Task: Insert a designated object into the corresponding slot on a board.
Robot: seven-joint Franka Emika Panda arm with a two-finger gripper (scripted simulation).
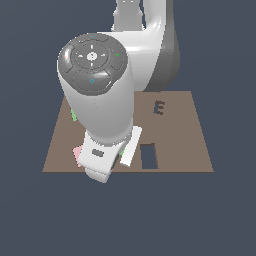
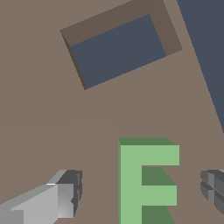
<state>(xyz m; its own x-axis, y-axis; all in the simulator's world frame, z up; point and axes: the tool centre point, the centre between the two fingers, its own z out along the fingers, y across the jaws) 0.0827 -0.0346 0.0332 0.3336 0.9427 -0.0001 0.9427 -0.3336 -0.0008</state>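
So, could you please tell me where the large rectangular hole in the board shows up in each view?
Exterior view: the rectangular hole sits near the board's front edge, just to the exterior view's right of the arm.
Wrist view: the rectangular hole lies on the board beyond the green letter, which sits between the gripper fingers.
Shared landmark: the hole itself, with the brown board around it.

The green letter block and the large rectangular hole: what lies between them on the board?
Nothing: in the wrist view only bare brown board separates the green letter block from the rectangular hole.
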